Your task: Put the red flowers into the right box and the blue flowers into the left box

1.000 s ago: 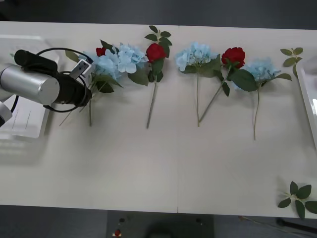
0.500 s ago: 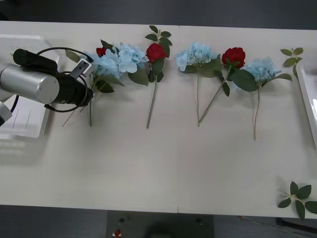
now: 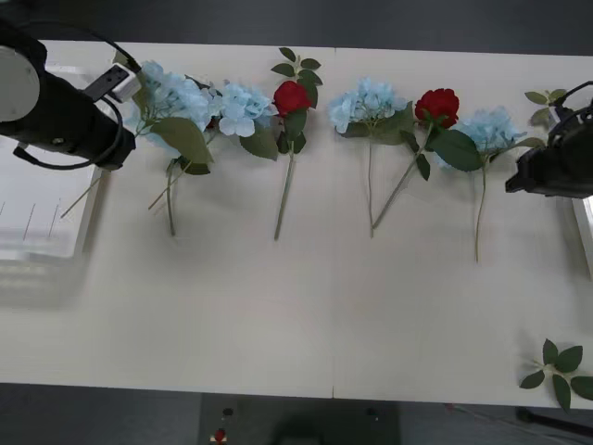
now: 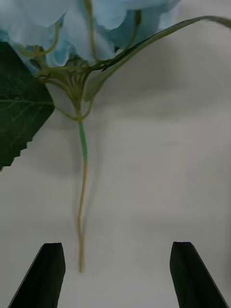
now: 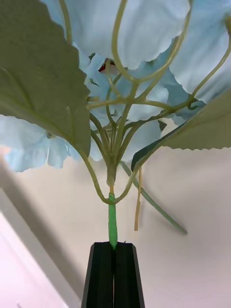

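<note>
Pale blue petals mark the flower clamped by the left gripper: its black fingers are pressed together on the green stem just under the head of a blue flower, at the upper left of the front frame. That flower is lifted, its stem end slanting down left over the edge of the left box, the translucent bin at the left margin.

Along the upper band of the table lie, left to right, a second blue flower, a red flower, a third blue flower, another red flower and a fourth blue flower, stems pointing toward the lower frame.

At the right edge, the right gripper hovers with fingers wide apart, the fourth blue flower's stem lying to the left of them, untouched. A thin rim of the right box shows at the right margin.

Loose leaf sprigs sit at the lower right corner. Lower half of the table is open surface.
</note>
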